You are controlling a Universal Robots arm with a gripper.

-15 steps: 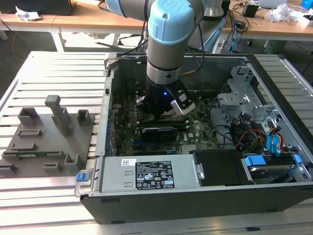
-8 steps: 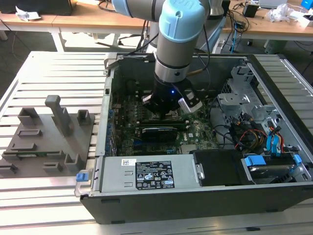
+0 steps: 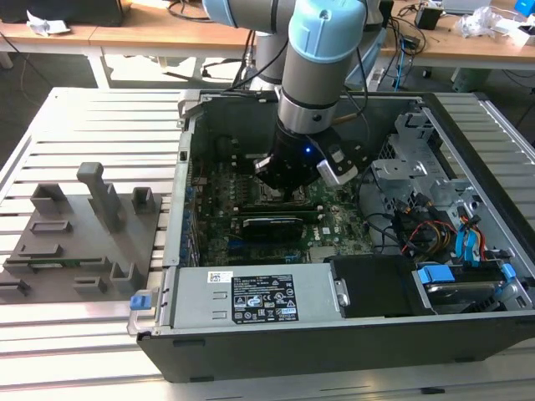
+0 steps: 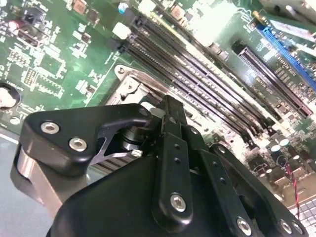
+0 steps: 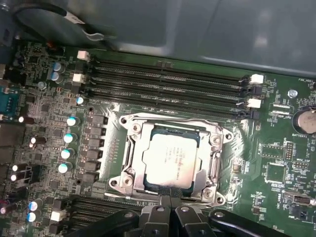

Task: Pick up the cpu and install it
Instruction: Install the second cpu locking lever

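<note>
Pincer (image 5: 168,210) fingers are standing pressed together with nothing between them, hanging low inside the open computer case (image 3: 334,334) over the green motherboard (image 5: 276,163). Just beside the fingertips, the cpu (image 5: 172,157) is lying flat in the metal socket frame (image 5: 129,163), a little apart from them and not being held.

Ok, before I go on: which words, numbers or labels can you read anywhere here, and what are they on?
None can be read for sure.
Big white label on the power supply: dense print, too small.
Small white sticker beside it: too small.
cpu top: faint lines of print, washed out by glare.
Circuit board: white lettering near the round battery, too blurred.
</note>
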